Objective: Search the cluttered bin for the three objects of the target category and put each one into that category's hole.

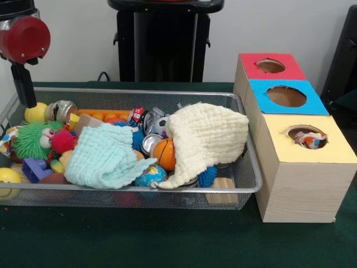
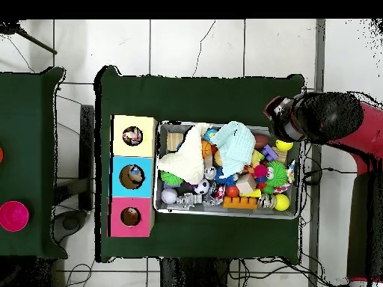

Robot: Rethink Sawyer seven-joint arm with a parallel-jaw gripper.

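Wire bin (image 1: pixel 245 184) holds two cloths (image 1: pixel 106 156) — three holes (image 1: pixel 286 96) — tool (image 1: pixel 23 84) state unclear.

Arm (image 1: pixel 22 39) raised at left, hand (image 1: pixel 24 89) downward

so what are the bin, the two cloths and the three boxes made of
The bin looks like silver wire mesh; toys show through its walls. The cream cloth and mint cloth seem soft waffle-knit fabric, drooping in folds. The boxes look like pale wood or cardboard by their grain, with matte coloured tops, maybe paper.
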